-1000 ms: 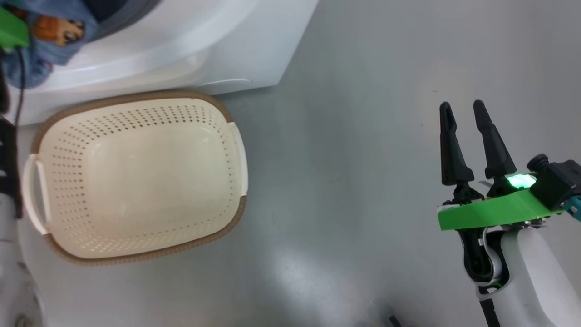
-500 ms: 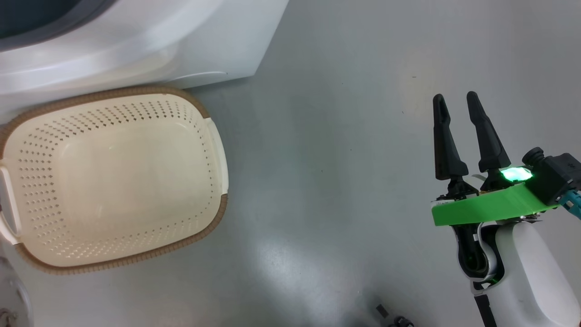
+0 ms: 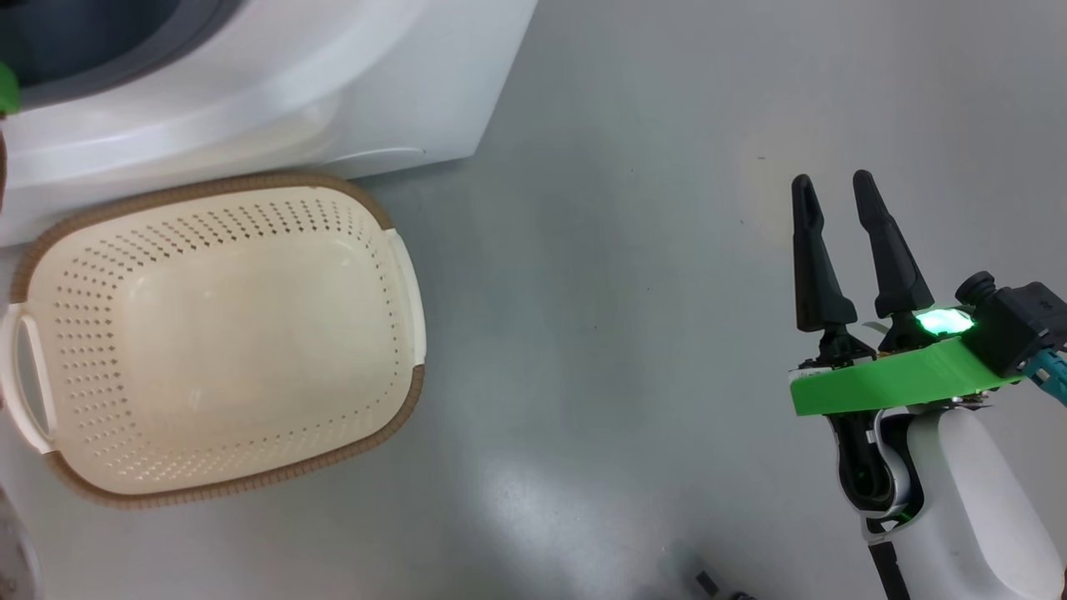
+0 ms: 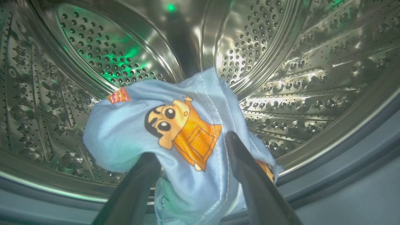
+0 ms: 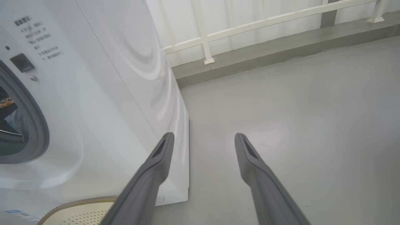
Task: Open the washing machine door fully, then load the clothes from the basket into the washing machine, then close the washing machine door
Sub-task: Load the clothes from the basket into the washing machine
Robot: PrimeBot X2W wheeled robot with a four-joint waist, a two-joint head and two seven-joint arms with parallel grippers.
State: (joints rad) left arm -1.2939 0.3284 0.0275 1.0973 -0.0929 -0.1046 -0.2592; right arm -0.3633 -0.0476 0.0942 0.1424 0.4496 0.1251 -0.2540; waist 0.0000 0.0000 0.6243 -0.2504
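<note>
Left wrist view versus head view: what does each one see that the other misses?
Left wrist view: the inside of the steel drum, with a light-blue cartoon-print garment lying between the spread fingers of the left pincer. Head view: the cream basket with nothing in it, the grey floor, and the right pincer, open and holding nothing. Both: the washing machine and its grey door seal, seen from inside in one and from above in the other.

Grey floor [image 3: 633, 250], cream basket [image 3: 83, 333] on it, white washing machine [image 3: 417, 83] just beside
</note>
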